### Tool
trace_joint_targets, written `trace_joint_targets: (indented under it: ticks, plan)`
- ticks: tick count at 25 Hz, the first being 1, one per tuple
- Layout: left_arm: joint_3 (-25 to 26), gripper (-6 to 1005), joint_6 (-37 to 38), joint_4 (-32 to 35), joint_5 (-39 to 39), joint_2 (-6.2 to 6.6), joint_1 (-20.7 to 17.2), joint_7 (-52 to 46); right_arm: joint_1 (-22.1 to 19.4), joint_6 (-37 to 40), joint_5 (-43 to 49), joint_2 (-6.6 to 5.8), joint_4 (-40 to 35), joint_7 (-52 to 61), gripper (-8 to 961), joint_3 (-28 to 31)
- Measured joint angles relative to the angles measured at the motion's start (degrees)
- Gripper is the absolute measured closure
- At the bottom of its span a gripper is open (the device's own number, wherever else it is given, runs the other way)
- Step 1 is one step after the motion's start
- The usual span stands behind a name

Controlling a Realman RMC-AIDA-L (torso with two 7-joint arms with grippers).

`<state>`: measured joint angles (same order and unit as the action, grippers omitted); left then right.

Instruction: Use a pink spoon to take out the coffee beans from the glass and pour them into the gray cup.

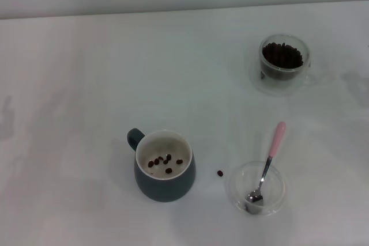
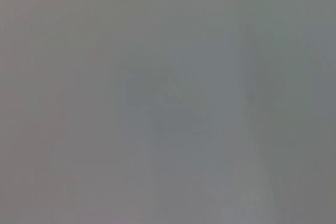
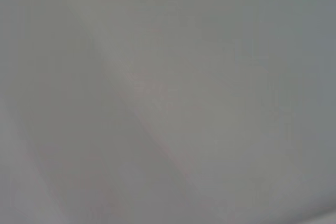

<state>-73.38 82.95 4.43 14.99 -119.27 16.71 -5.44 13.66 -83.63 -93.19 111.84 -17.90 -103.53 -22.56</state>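
In the head view the gray cup stands near the table's front middle, handle toward the back left, with several coffee beans on its cream floor. The glass sits at the back right, holding a dark heap of beans. The pink spoon lies with its metal bowl in a shallow clear dish at the front right, its pink handle sticking out over the rim toward the back. No gripper shows in any view; both wrist views show only blank grey surface.
One stray bean lies on the white table between the cup and the dish. A pale wall runs along the table's back edge.
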Motion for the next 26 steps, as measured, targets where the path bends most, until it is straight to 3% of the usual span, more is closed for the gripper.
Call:
trace_joint_targets:
  ticks: [4,11,17,26]
  plan:
    - [-0.01,591,0.59,0.37,-1.79,-0.25,0.03,0.01,0.51,3.18,-0.03,1.69,-0.04,-6.96,701,7.48]
    - [-0.01,591,0.85,-0.01,-6.56,-0.46,0.88,-0.19,2.09,9.5,-2.68,2.58,2.05,-20.21,701,10.98]
    - [-0.08,591,0.89,-0.17,-6.98,-0.54,1.36,-0.64,3.04,11.43,-8.14,2.76,5.15,-34.15,701,11.41]
    - [-0.12,591,0.74,-0.29,-7.15,-0.57,2.63,-5.67,3.95,11.95,-9.53,2.85,6.22,-41.27,701,11.57]
